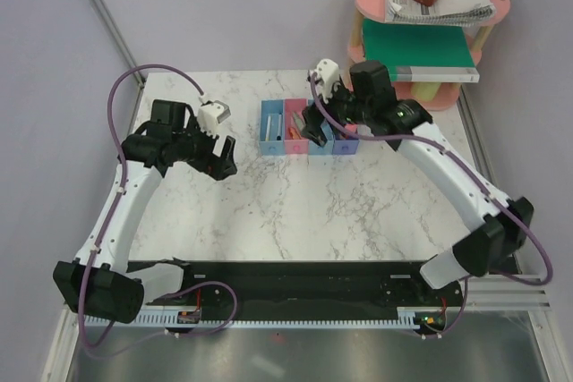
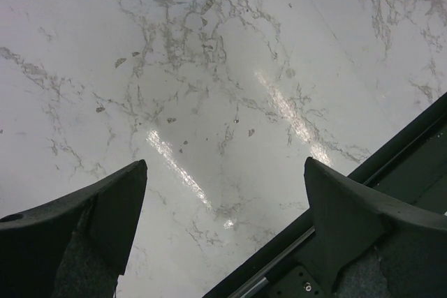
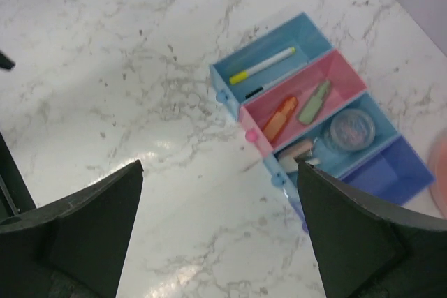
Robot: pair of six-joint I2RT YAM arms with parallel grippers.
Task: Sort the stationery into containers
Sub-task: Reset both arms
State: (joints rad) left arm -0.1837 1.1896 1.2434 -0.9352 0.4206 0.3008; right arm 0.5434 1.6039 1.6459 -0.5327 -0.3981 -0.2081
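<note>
Both sets of jaws stand wide and empty, the left arm (image 1: 134, 194) over bare table (image 2: 209, 102) and the right arm (image 1: 448, 167) above the row of 4 bins (image 3: 223, 78). The thin yellow pen (image 3: 262, 68) lies in the first light blue bin. The orange stick (image 3: 279, 118) and green cap-shaped piece (image 3: 314, 102) share the pink one. A peach clip (image 3: 297, 150) and a clear-blue round piece (image 3: 351, 129) sit in the third. All look light, stiff and slick, so a pinch across the middle seems safest. A jaw cuts off part of the dark blue bin (image 3: 387, 172), and a dark sliver beside the yellow pen is too small to name.
</note>
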